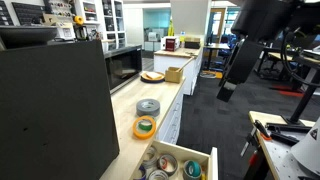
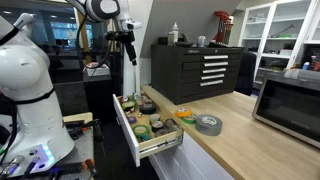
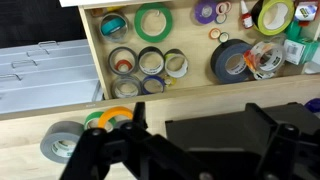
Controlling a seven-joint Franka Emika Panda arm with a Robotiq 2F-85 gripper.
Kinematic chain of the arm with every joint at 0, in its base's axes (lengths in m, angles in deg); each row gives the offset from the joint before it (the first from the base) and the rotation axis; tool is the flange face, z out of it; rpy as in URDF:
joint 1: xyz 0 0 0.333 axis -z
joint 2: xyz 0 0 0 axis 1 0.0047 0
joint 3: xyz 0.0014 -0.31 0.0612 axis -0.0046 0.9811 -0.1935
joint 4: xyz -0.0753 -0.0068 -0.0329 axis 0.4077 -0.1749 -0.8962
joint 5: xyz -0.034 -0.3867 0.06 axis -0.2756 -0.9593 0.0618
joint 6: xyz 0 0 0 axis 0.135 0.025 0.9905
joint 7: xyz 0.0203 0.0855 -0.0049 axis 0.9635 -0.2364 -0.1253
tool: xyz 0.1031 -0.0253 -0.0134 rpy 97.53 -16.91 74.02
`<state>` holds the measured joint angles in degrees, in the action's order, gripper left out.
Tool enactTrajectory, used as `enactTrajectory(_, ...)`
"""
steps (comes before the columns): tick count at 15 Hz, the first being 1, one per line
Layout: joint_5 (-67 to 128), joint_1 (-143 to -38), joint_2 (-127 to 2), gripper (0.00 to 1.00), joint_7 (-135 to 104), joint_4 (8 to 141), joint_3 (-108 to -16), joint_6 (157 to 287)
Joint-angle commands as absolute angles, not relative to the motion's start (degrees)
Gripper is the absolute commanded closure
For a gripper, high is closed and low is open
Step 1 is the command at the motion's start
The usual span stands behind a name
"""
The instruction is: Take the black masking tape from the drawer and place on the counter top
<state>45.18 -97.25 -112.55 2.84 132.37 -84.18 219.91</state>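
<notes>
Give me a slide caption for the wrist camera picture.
Wrist view over an open drawer of tape rolls, black masking tape at right, gray duct tape on the wooden counter.

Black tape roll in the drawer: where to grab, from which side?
Black tape roll lies flat, core hole up, in the open drawer. Come straight down and pinch its ring wall, core to outer edge, on the side away from the clear roll crowding it.

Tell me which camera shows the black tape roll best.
The wrist view: the black tape lies in plain sight inside the open drawer. One exterior view shows it much smaller, and the other cuts it off.
</notes>
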Motion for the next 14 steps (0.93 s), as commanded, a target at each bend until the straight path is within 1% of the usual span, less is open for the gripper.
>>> enactTrajectory(1,44.54,-98.02,-112.44,0.00,3.29,132.29,-83.41,219.82)
enactTrajectory(14,42.93,-97.33,-111.22,0.00,2.07,132.38,-83.10,220.11)
